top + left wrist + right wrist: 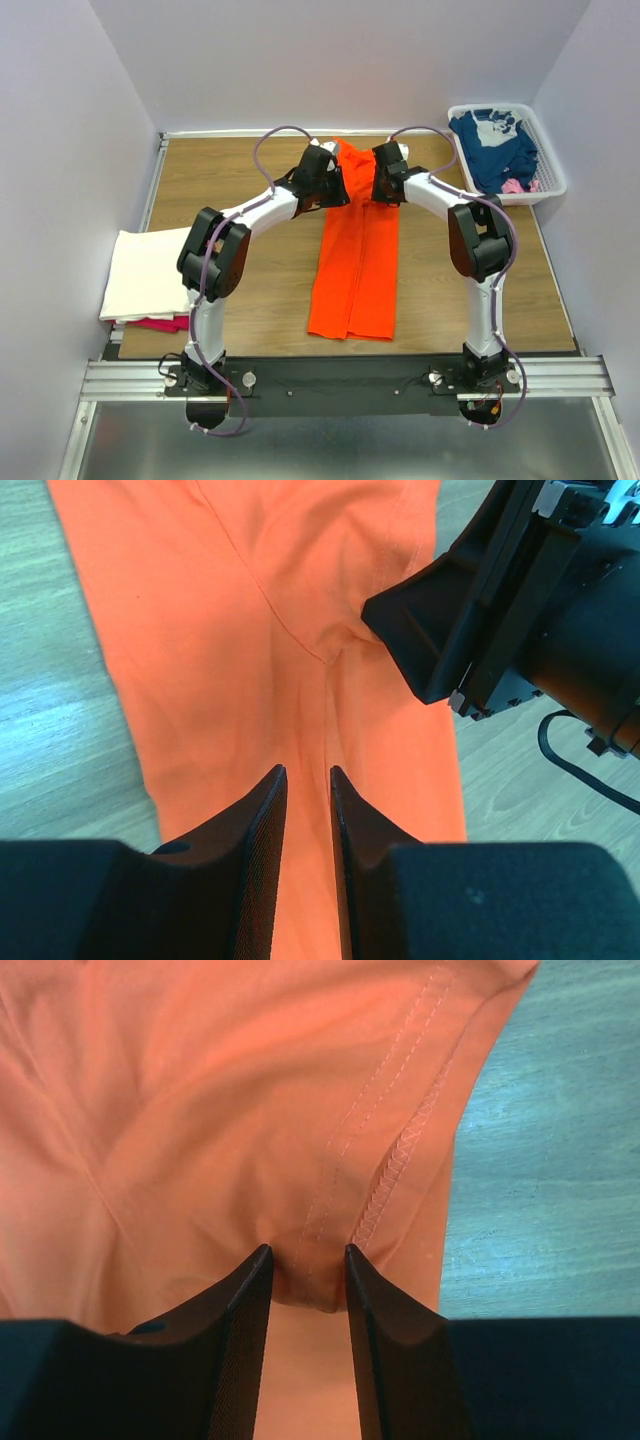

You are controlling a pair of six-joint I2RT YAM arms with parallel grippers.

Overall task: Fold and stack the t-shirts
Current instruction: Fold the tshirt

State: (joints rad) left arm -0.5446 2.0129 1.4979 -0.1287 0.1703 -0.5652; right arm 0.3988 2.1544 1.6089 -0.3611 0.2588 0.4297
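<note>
The bright orange t-shirt (355,270) lies folded into a long narrow strip down the middle of the table. Both grippers are at its far end. My left gripper (333,190) sits on the strip's left side, its jaws nearly closed with a crease of orange cloth (250,630) running into the gap (308,772). My right gripper (380,186) is closing on a bunched fold of the stitched hem (400,1150) between its fingertips (307,1250). A cream-white shirt (150,275) lies folded on a magenta-pink one (165,323) at the left. A navy shirt (495,145) lies in the basket.
The white slotted basket (555,180) stands at the far right corner, with a bit of pink cloth (515,186) beside the navy shirt. White walls close in the table at the back and sides. My right gripper's body shows in the left wrist view (520,600).
</note>
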